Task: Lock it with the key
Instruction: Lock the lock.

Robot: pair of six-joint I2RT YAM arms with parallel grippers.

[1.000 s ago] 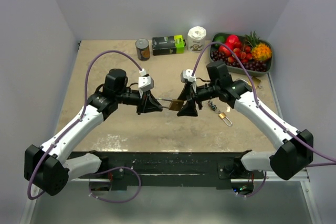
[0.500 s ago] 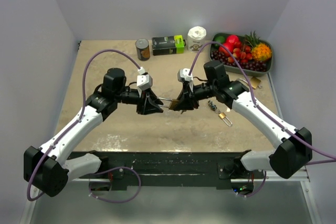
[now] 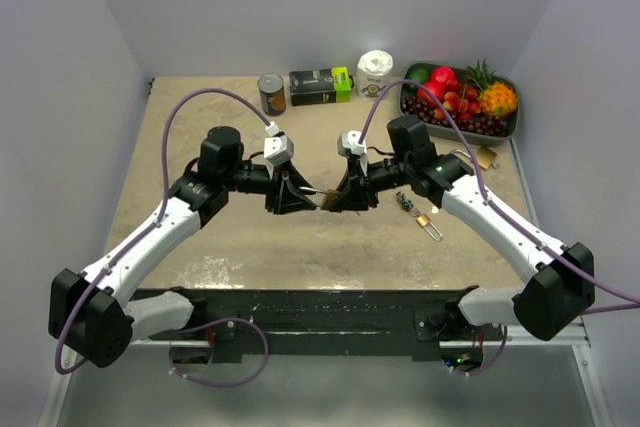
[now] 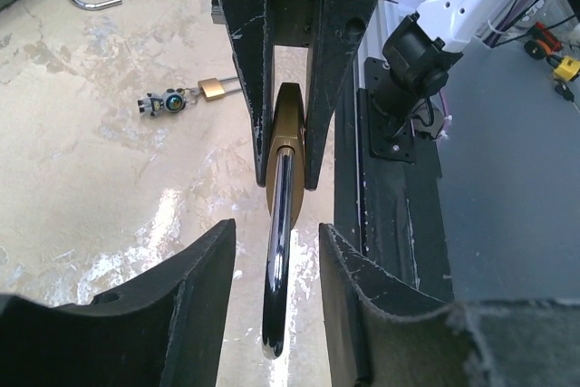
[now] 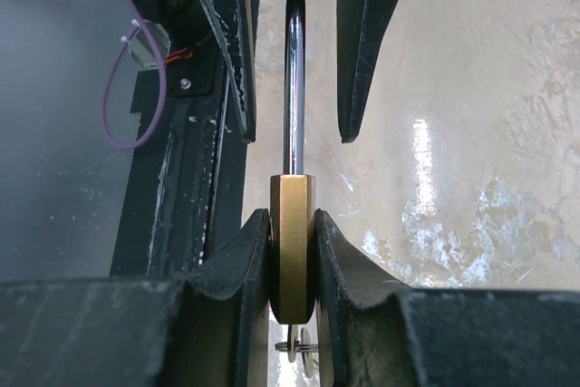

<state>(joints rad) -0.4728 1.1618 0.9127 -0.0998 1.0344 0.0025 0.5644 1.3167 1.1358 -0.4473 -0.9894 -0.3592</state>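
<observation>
A brass padlock [image 5: 293, 242] is clamped by its body between the fingers of my right gripper [image 5: 293, 222], which is shut on it above the table. Its steel shackle [image 4: 277, 251] points toward my left gripper [image 4: 276, 240], whose fingers stand open on either side of the shackle without touching it. A small metal ring, apparently the key's [image 5: 296, 347], hangs under the lock body; the key blade itself is hidden. In the top view both grippers meet mid-table, left gripper [image 3: 297, 197] and right gripper [image 3: 343, 197], with the padlock [image 3: 325, 199] between them.
A smaller padlock with a bunch of keys [image 3: 420, 212] lies on the table right of the grippers. Another open padlock [image 3: 487, 157] lies near the fruit tray [image 3: 509, 125]. A can [image 3: 271, 93], a dark box [image 3: 321, 85] and a white tub [image 3: 375, 74] stand at the back.
My right gripper closed on the padlock body. My left gripper then opened off the shackle and stays around it. My left gripper moved slightly closer to the right one.
</observation>
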